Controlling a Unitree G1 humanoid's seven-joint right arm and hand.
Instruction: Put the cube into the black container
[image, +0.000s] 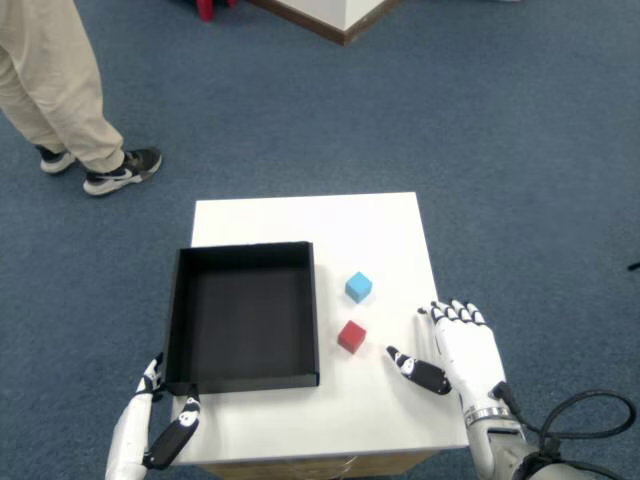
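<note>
A small square white worktop (300, 222) with a smooth matte top stands on dark blue, short-pile carpet (500, 130). On its left half sits the shallow, square black container (243, 315), thin-walled with a flat dark floor, open at the top and holding nothing; its left wall runs along the worktop's left edge and its near wall lies close to the near edge.

Two small, hard-edged cubes lie on the bare white strip between the container's right wall and the worktop's right edge. The light blue cube (358, 287) rests flat just beside that wall, turned a little so its sides run at a slant to the worktop's edges. The red cube (351, 336) sits nearer the near edge, also slightly skewed, close to the blue one but apart from it. Both are equal-sided, so neither has a long axis.

The white-and-black jointed right hand (455, 350) lies over the near right corner of the worktop, palm down, fingers spread and thumb pointing left toward the red cube; it holds nothing and touches neither cube. Only a strip along the far edge of the worktop is bare across its whole width. The left hand (155, 425) shows at the near left corner, just below the container's near wall.

On the carpet beyond the far left corner stands a person in beige trousers (50, 70) and dark sneakers (122, 170).
</note>
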